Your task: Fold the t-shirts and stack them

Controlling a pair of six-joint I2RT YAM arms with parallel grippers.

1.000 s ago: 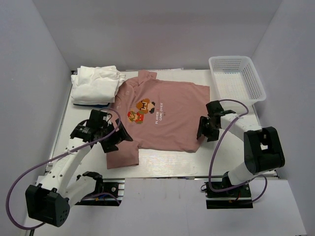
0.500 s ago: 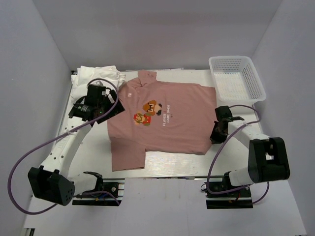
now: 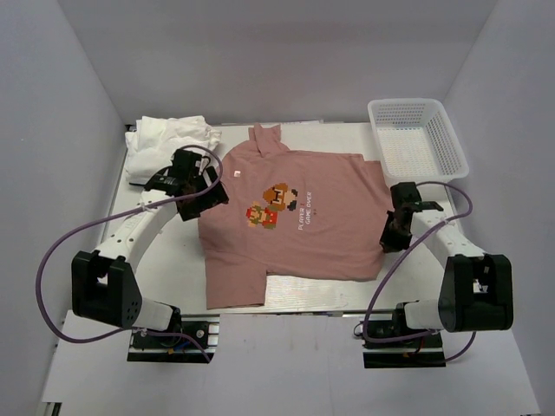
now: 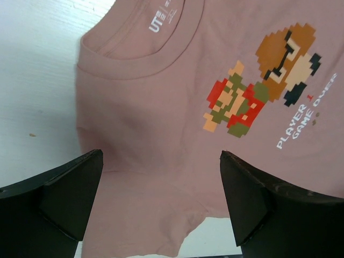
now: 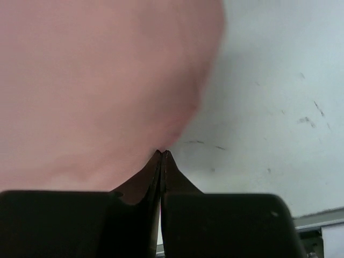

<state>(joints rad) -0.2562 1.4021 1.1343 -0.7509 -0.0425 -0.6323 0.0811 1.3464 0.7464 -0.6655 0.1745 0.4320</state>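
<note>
The dusty-pink t-shirt (image 3: 295,230) lies spread face up on the white table (image 3: 169,260), with its pixel-art print (image 3: 276,205) near the middle. Its collar (image 4: 141,56) points to the back left. My left gripper (image 3: 211,192) hovers open above the shirt's left shoulder, and its wide-apart fingers (image 4: 70,196) frame plain pink cloth (image 4: 156,177). My right gripper (image 3: 392,240) is shut on the shirt's right edge. In the right wrist view the jaws (image 5: 162,153) pinch the pink fabric (image 5: 97,80) at their tips. White folded t-shirts (image 3: 165,143) sit at the back left.
A white plastic mesh basket (image 3: 419,139) stands at the back right corner. Purple cables loop from both arms near the front edge. White walls enclose the table on three sides. Bare tabletop (image 5: 269,80) shows right of the shirt's edge.
The right gripper closed on the shirt's right edge and drew it rightward; the shirt slid and turned. The left gripper, still open, moved from the lower-left sleeve up to the collar side.
</note>
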